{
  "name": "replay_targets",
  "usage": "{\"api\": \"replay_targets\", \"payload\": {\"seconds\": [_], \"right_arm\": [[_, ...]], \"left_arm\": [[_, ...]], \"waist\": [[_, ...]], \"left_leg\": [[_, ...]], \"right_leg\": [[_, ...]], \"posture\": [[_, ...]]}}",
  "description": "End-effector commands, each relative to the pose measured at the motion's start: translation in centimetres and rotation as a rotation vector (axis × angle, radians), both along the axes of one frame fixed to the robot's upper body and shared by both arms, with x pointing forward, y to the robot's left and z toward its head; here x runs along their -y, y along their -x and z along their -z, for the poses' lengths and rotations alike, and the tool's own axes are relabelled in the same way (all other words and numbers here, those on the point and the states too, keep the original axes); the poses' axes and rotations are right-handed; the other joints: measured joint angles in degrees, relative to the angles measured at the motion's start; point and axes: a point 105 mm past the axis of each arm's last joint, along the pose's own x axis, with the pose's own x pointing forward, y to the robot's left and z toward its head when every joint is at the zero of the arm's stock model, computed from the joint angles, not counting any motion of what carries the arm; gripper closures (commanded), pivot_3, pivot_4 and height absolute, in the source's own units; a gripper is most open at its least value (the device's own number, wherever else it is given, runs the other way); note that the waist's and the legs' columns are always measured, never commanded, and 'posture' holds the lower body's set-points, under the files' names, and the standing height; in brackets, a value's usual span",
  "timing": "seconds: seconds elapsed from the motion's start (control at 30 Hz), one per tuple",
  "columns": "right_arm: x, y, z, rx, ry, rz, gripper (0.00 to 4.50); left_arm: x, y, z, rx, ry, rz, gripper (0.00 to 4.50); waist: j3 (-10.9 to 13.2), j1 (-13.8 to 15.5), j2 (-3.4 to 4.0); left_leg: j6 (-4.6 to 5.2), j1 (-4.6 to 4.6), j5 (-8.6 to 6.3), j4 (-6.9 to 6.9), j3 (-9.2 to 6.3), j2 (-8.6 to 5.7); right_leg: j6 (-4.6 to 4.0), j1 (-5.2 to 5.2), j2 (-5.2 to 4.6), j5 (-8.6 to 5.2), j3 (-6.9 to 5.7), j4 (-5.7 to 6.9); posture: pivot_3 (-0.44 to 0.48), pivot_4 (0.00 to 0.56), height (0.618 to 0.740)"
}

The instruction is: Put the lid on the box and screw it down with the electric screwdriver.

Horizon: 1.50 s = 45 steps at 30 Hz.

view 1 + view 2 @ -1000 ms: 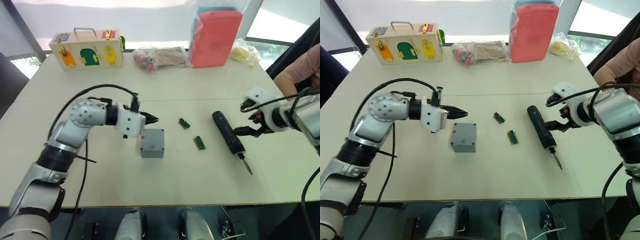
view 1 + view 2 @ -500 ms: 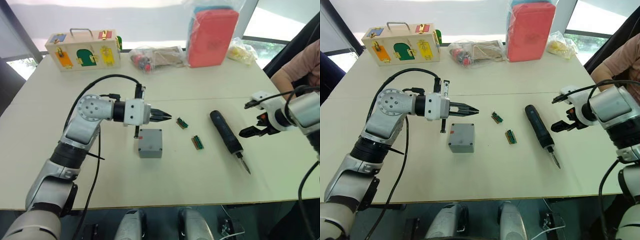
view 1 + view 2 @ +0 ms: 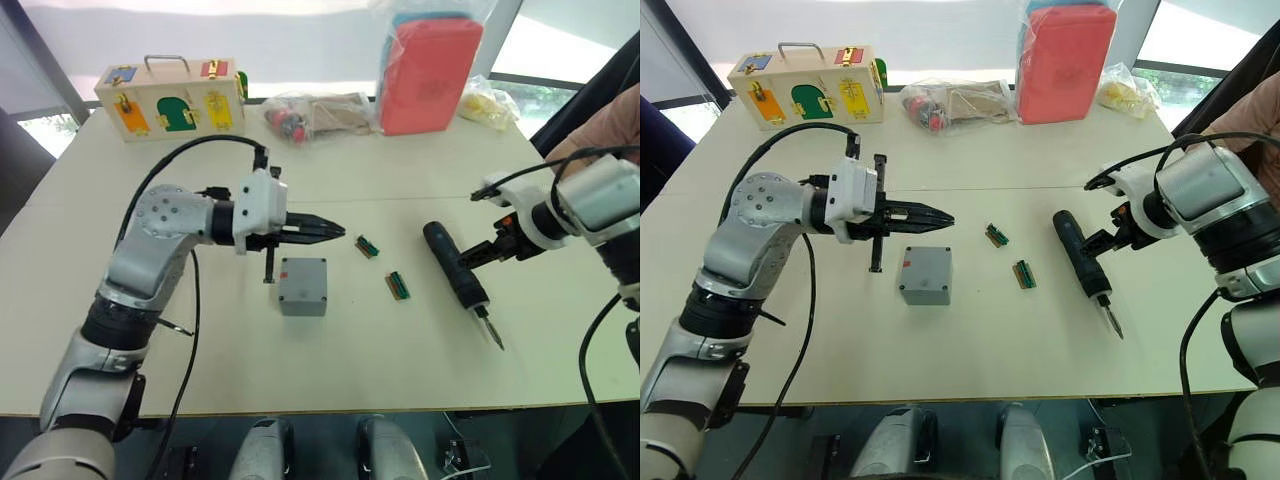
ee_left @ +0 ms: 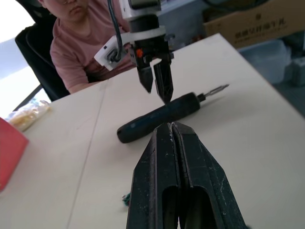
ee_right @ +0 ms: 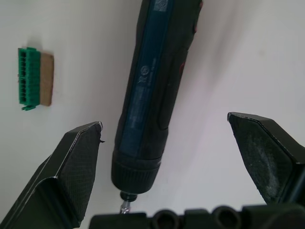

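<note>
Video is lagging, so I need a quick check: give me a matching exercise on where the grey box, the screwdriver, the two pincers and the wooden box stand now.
Things:
1. grey box
2. screwdriver
3. left pincer
4. right pincer
5. wooden box

States:
A. open, fingers either side of the black tool
B. far left corner of the table
C. shut, in the air just beyond the box
D. lying flat, bit towards the robot
E. lid on, mid-table

Pairs: 1-E, 2-D, 3-C, 4-A, 5-B
</note>
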Motion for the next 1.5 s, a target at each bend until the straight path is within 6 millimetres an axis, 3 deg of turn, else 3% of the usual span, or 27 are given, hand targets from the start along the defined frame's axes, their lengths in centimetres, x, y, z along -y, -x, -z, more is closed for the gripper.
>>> {"api": "replay_targets", "payload": {"seconds": [0.03,0.23,0.53,0.63,0.87,1.03,1.17,1.27,1.37,1.5], "right_arm": [[-0.3,-0.1,0.5,-0.011,0.004,0.018,0.02],[-1.1,-0.2,1.8,-0.058,-0.011,0.032,0.02],[-1.0,-0.3,4.8,-0.128,0.056,0.051,0.02],[-1.0,-0.4,5.2,-0.138,0.06,0.057,0.55],[-1.2,-1.0,4.8,-0.119,0.049,0.068,2.64],[-2.1,-2.8,-0.4,0.04,-0.024,0.096,2.64],[-4.0,-3.6,-4.9,0.242,-0.078,-0.039,2.65],[-8.4,-3.3,-9.4,0.489,-0.269,-0.254,2.65],[-12.6,-1.7,-14.4,0.892,-0.551,-0.454,2.65],[-14.6,-0.2,-15.3,1.13,-0.698,-0.484,2.65]], "left_arm": [[-0.7,1.0,-0.7,-0.052,0.011,0.016,4.5],[-1.3,1.6,0.6,-0.083,-0.056,0.013,4.5],[-1.9,1.9,0.6,-0.11,-0.06,-0.001,4.5],[-1.9,1.9,0.6,-0.112,-0.061,-0.009,4.5],[-2.5,1.8,1.0,-0.126,-0.076,-0.04,4.5],[-3.5,1.3,1.9,-0.144,-0.104,-0.096,4.5],[-4.2,1.0,2.4,-0.153,-0.121,-0.135,4.5],[-4.8,0.7,3.2,-0.155,-0.153,-0.166,4.5],[-5.1,0.3,4.6,-0.164,-0.199,-0.195,4.5],[-5.9,-0.2,5.2,-0.182,-0.212,-0.222,4.5]], "waist": [[0.0,-0.09,0.0],[0.0,-0.2,0.0],[-0.01,-0.08,-0.02],[-0.02,-0.07,-0.04],[-0.06,-0.23,-0.1],[0.01,-1.05,0.01],[0.05,-1.26,0.09],[0.05,-1.19,0.09],[0.02,-1.42,0.05],[0.02,-0.13,0.05]], "left_leg": [[0.0,0.0,0.0,0.0,0.0,0.0],[-0.01,0.01,0.0,0.0,0.02,0.0],[-0.01,0.0,0.01,0.01,0.04,-0.02],[-0.02,0.01,0.01,0.02,0.03,-0.02],[-0.02,0.02,0.01,0.02,0.02,-0.01],[-0.03,0.02,0.02,0.02,0.02,-0.01],[-0.09,-0.32,0.05,-0.02,0.02,0.0],[-0.18,-0.55,0.1,-0.02,0.02,0.04],[-0.15,-0.53,0.09,-0.01,0.05,0.1],[-0.28,-0.59,0.16,-0.01,-0.11,0.19]], "right_leg": [[0.0,0.0,0.0,0.0,0.0,0.0],[0.0,0.0,0.01,0.0,0.0,0.01],[0.0,0.0,0.01,0.0,-0.01,0.0],[0.0,0.02,0.01,0.0,-0.01,0.01],[0.0,0.03,0.02,0.0,-0.01,0.01],[0.0,0.03,0.02,0.0,-0.01,0.01],[0.0,-0.39,0.02,0.0,0.01,0.08],[0.0,-0.62,0.07,0.0,0.0,0.12],[0.0,-0.64,0.12,0.0,0.03,0.18],[0.0,-0.66,0.22,0.0,-0.05,0.52]], "posture": [[0.0,0.15,0.73],[0.0,0.15,0.73],[0.0,0.15,0.73],[0.0,0.15,0.73],[0.0,0.15,0.73],[0.0,0.15,0.73],[0.0,0.15,0.73],[0.0,0.15,0.73],[0.0,0.15,0.73],[0.0,0.15,0.73]]}}
